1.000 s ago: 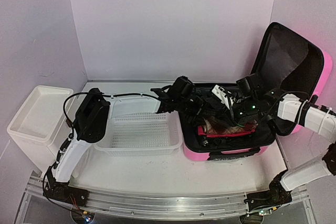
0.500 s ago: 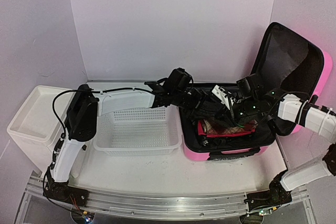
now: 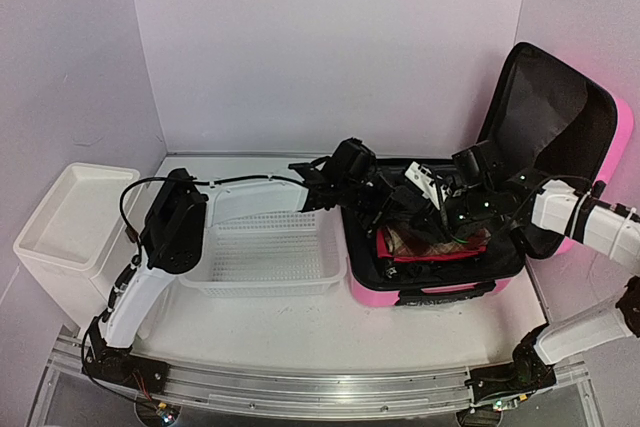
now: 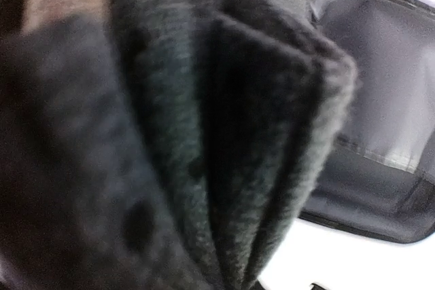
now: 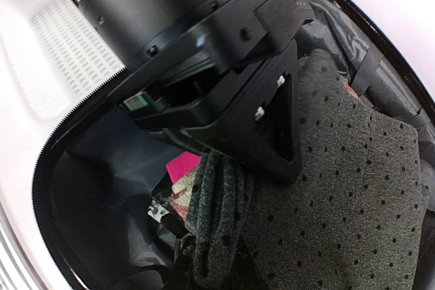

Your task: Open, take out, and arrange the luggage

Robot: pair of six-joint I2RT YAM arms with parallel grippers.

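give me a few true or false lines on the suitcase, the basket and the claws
1. The suitcase is open, with its lid raised. True.
2. The basket holds folded clothes. False: nothing lies in it.
3. The left claw and the right claw are both over the suitcase's inside. True.
4. The cloth at the left claw is plain red. False: it is grey with dark dots.
5. The suitcase shell is blue. False: it is pink.
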